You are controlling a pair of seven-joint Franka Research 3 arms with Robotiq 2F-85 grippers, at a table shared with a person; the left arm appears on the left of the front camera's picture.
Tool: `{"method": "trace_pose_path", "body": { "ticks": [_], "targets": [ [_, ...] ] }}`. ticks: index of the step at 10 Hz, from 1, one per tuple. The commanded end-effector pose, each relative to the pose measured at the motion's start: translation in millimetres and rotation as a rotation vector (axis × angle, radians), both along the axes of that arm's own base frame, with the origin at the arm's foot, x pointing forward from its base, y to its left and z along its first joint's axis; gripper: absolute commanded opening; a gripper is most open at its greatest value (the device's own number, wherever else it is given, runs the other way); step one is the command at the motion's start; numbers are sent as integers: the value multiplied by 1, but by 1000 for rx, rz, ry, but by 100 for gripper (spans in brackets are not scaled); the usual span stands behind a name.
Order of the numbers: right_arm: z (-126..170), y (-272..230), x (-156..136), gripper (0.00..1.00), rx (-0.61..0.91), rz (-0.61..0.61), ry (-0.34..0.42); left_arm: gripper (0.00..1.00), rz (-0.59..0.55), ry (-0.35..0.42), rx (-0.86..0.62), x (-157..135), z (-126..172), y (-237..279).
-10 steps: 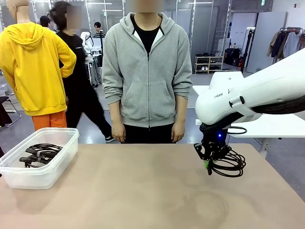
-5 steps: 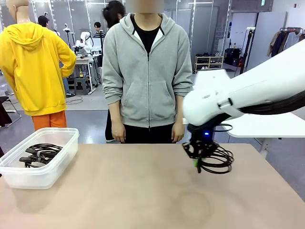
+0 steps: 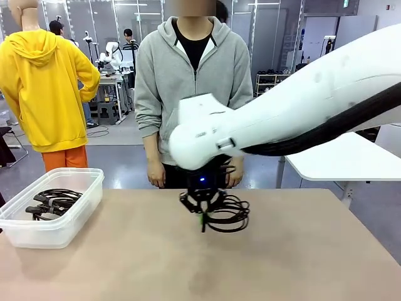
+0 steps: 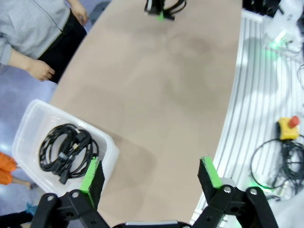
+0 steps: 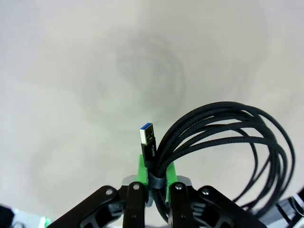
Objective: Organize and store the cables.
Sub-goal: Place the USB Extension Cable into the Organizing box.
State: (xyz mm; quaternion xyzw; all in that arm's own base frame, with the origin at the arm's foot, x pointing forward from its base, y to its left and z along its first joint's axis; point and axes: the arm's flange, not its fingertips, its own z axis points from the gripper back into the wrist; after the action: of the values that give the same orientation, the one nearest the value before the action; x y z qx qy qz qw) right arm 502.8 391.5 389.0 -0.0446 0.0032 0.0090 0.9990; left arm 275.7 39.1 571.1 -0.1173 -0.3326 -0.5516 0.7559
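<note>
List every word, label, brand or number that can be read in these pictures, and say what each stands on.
None can be read.
Right arm: small dark lettering on the white wrist housing, too blurred to read.
Far ceiling sign: green, too small to read.
USB plug of the cable in the right gripper: no print.
Bin, left gripper: no print.

Tan table (image 3: 125,263), person in grey hoodie (image 3: 194,94) standing behind
</note>
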Motion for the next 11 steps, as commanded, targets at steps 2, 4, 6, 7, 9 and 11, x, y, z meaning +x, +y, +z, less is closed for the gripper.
{"method": "trace_pose_path", "body": {
  "ticks": [2, 4, 6, 7, 9, 11],
  "targets": [
    [-35, 47, 16, 17, -25, 66, -125, 100, 11, 3, 9, 3, 2, 0],
    [-56, 48, 18, 17, 44, 113, -100, 100, 11, 3, 9, 3, 2, 0],
    [-73, 49, 19, 17, 100, 165, -87, 100, 11, 3, 9, 3, 2, 0],
    [-75, 46, 17, 17, 128, 162, -75, 100, 11, 3, 9, 3, 2, 0],
    [-74, 40, 11, 53, 123, 163, -84, 100, 11, 3, 9, 3, 2, 0],
    [-68, 35, 8, 88, 136, 171, -73, 100, 11, 3, 9, 3, 2, 0]
  ]
}}
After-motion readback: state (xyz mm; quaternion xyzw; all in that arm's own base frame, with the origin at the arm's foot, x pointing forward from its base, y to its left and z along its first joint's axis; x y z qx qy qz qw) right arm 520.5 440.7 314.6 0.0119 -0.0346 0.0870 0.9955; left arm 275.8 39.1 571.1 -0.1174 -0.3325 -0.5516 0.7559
